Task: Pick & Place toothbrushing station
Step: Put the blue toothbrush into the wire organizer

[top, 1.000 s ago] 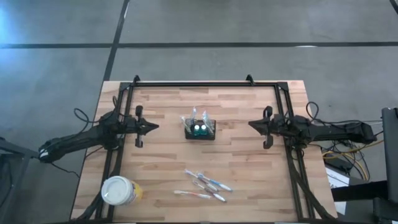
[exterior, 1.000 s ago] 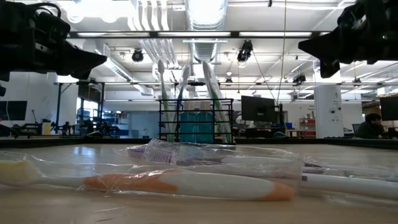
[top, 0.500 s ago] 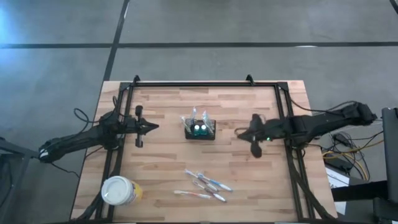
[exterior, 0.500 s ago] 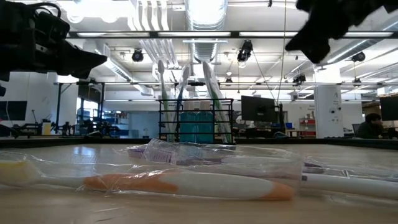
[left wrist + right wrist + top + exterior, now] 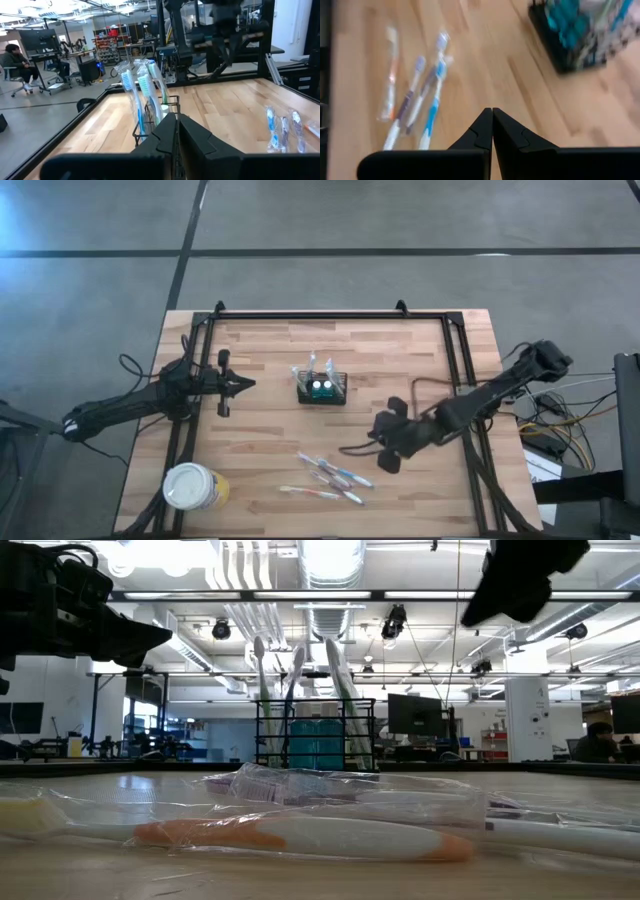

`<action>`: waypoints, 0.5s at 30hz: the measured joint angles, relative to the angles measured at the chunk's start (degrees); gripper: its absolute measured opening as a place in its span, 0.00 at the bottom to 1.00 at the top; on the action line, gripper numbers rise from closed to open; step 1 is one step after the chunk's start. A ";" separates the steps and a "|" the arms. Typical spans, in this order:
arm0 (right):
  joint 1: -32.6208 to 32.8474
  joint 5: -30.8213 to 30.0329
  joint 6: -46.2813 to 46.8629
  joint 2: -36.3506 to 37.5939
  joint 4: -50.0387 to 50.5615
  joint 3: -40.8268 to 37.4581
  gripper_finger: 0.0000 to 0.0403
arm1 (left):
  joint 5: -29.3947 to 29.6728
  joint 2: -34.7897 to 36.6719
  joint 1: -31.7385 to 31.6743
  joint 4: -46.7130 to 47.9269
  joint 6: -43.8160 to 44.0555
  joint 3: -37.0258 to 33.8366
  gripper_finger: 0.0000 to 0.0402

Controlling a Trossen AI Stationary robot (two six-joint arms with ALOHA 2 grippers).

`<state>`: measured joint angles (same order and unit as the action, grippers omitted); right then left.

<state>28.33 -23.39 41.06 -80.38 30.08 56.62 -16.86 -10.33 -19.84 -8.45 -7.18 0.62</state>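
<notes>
Right gripper (image 5: 372, 448), fingers together and empty, moves toward the loose toothbrushes (image 5: 330, 477); it should open before descending on one, then carry it to the toothbrushing station (image 5: 321, 388) mid-table; left gripper (image 5: 243, 383) waits shut.

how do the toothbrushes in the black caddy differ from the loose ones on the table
The toothbrushes in the caddy stand upright, held in the wire-mesh caddy near the table's middle. The loose toothbrushes lie flat on the wood, closer to the front edge, spread side by side. Both groups appear wrapped in clear plastic.
</notes>
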 joint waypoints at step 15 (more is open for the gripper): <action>1.79 15.82 1.28 -25.99 2.79 14.60 0.35 | 0.00 0.00 0.00 0.46 1.79 0.00 0.06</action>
<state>30.12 -7.57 42.34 -106.37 32.87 71.21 -16.86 -10.33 -19.84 -7.99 -5.39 0.62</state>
